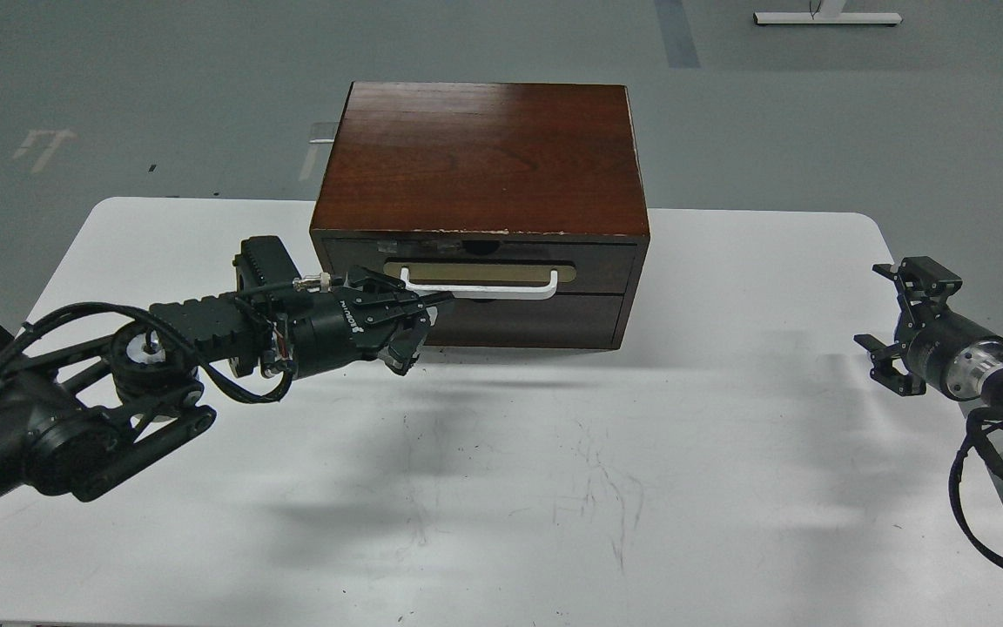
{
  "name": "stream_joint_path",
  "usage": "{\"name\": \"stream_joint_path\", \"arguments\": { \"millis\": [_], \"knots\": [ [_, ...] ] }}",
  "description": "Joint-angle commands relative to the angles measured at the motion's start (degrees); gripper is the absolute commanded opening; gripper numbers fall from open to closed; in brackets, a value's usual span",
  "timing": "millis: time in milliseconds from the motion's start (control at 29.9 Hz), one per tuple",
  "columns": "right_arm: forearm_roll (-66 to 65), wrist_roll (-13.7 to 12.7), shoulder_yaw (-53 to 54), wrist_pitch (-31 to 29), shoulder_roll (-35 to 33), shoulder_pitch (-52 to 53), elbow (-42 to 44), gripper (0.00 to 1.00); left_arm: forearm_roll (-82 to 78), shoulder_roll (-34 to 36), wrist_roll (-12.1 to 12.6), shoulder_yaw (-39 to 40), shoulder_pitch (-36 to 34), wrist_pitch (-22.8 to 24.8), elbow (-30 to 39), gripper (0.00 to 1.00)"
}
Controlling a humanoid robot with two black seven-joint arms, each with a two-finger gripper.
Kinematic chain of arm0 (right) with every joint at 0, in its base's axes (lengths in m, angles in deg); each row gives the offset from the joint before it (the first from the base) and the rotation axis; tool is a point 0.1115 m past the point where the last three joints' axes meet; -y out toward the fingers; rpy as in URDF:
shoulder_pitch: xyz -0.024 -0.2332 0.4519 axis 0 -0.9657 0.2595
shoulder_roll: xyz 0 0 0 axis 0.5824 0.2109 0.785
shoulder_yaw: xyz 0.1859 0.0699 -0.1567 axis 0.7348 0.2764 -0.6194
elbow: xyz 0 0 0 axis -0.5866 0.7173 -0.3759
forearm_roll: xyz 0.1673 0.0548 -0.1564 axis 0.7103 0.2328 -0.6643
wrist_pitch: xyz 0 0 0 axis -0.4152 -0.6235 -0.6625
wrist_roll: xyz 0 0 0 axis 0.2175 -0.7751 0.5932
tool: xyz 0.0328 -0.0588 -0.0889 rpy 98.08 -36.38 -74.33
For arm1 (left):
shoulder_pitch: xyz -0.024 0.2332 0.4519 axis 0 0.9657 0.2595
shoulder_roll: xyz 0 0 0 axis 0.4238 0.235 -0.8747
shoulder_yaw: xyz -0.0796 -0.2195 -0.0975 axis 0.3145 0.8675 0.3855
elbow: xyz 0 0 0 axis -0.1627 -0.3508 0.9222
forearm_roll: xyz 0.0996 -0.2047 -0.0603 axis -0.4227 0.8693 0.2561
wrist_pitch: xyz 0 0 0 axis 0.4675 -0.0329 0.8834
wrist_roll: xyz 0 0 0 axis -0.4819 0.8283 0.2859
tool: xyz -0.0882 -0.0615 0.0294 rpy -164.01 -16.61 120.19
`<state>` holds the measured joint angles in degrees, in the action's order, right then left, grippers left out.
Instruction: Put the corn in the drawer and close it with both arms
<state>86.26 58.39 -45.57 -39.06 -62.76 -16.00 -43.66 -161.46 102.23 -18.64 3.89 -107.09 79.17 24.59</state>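
On the white worktop, toward its far edge, sits a dark reddish-brown wooden cabinet with two fronts stacked one above the other. The upper one is the drawer — dark brown front, beige oval plate, white bar handle — and from my head view it looks pushed in, flush or nearly flush with the cabinet frame. The plain front panel below it has no handle.

My left arm reaches in from the left, its left claw at the left end of the white handle. Its fingers are somewhat spread, the upper one lying along the handle's left end and the lower one hanging below, in front of the plain panel. Whether they actually touch the handle I cannot tell; nothing is pinched between them.

My right arm sits well apart near the worktop's right edge. The right claw points left toward the cabinet, fingers spread wide and empty, hovering above the surface.

Corn — I see none anywhere; with the drawer in, its inside is hidden from me.

Scuff marks streak the bare worktop in front of the cabinet.
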Motion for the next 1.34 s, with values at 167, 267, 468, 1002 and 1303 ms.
{"name": "stream_joint_path", "arguments": {
  "millis": [167,267,468,1002,1303],
  "knots": [
    [0.0,-0.01,0.08,-0.01,-0.44,0.2,0.0,1.0,16.68,8.83,-2.56,-2.51,2.35,2.66,15.1,0.83],
    [0.0,-0.01,0.08,-0.1,-0.53,0.38,0.0,1.0,23.19,13.67,-2.56,-2.88,2.44,5.04,22.4,0.98],
    [0.0,1.56,0.79,-0.1,-0.18,2.39,-0.27,1.0,59.95,11.24,-2.56,14.91,1.65,5.48,17.46,0.98],
    [0.17,13.26,13.71,0.08,6.41,5.13,-5.19,1.0,105.74,2.17,21.4,20.5,5.52,13.48,-15.72,0.98],
    [0.17,13.17,13.71,0.08,9.93,5.83,-7.65,1.0,108.64,2.17,21.4,20.68,7.18,15.33,-14.84,0.98]
  ]
}}
